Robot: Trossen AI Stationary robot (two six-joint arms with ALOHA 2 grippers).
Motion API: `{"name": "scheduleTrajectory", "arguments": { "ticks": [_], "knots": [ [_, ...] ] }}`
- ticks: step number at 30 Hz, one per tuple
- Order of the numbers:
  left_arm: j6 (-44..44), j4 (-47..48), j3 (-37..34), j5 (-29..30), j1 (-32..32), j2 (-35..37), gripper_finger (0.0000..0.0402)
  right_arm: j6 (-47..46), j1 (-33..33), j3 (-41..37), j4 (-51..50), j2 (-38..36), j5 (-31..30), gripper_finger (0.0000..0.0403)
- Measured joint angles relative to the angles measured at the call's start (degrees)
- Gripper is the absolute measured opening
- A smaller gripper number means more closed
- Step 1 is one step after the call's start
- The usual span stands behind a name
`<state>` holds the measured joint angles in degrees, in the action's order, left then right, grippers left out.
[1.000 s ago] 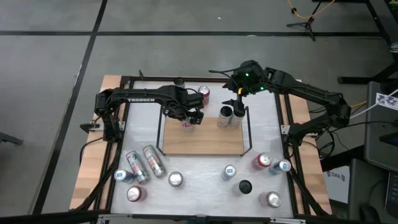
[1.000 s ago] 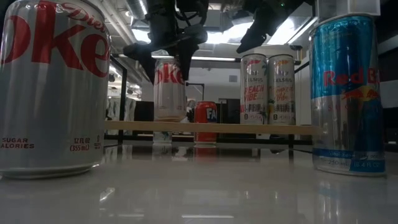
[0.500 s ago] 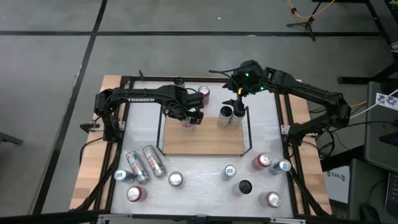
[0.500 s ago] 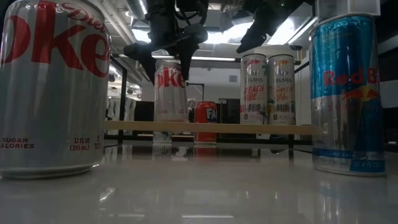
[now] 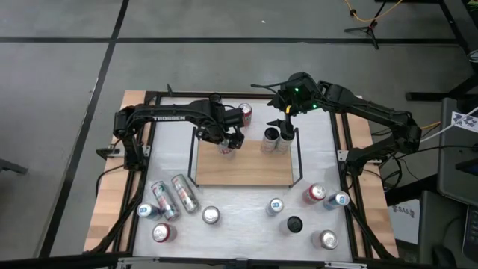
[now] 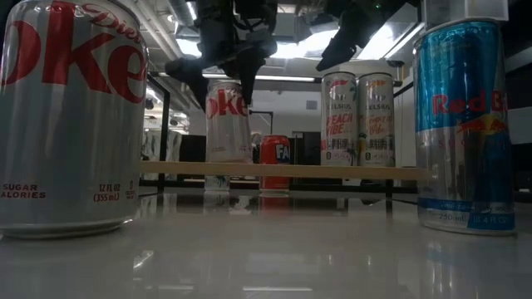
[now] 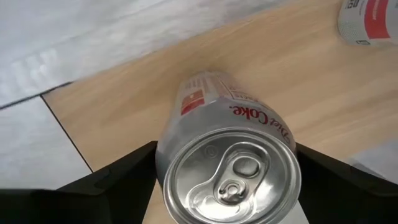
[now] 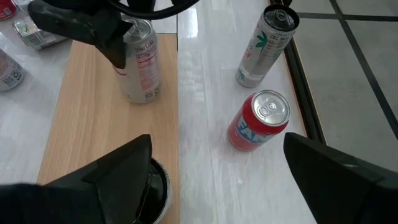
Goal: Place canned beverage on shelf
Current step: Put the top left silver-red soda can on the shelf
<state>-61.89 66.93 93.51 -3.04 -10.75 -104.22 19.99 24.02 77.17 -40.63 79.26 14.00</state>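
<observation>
A Diet Coke can (image 6: 226, 124) stands upright at the far left of the light wooden shelf (image 5: 243, 170). My left gripper (image 5: 227, 139) comes down over it, fingers on either side of its top (image 7: 230, 177). Two slim white cans (image 6: 357, 116) stand side by side at the shelf's far right. My right gripper (image 5: 287, 122) hangs open above them and holds nothing. In the right wrist view its left finger partly covers one slim can's top (image 8: 154, 186). My left gripper holds the Diet Coke can by its upper wall, just under the rim (image 7: 163, 163), pinched between the two fingers. The fingers (image 7: 134, 163) come from above, pointing steeply down. The can is upright with its base on the shelf board.
A red can (image 8: 260, 121) and a slim can (image 8: 267, 43) stand on the white table beyond the shelf. Two cans lie at the front left (image 5: 173, 197), and several stand along the front (image 5: 211, 216). A Diet Coke can (image 6: 71, 116) and a Red Bull can (image 6: 461, 124) stand nearest the low camera.
</observation>
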Motion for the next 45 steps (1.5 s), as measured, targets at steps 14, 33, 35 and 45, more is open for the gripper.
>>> {"name": "scheduleTrajectory", "arguments": {
  "ticks": [14, 33, 35, 45],
  "knots": [
    [3.5, 0.1, 0.0, 0.8, 0.3, 0.0, 0.0325, 0.0, 0.0, 0.0, -0.3, 0.0, 0.0, 0.0360],
    [8.4, 0.1, 0.0, 0.7, 0.4, 0.0, 0.0325, 0.0, 0.0, 0.0, -0.3, 0.0, 0.0, 0.0360],
    [8.4, 0.1, 0.0, 0.8, 0.4, 0.0, 0.0325, 0.0, 0.0, 0.0, -0.3, 0.0, 0.0, 0.0360],
    [9.6, 0.1, 0.0, 0.5, 0.6, 0.0, 0.0325, 0.0, 0.0, 0.0, -0.3, 0.0, 0.0, 0.0360]
  ]
}}
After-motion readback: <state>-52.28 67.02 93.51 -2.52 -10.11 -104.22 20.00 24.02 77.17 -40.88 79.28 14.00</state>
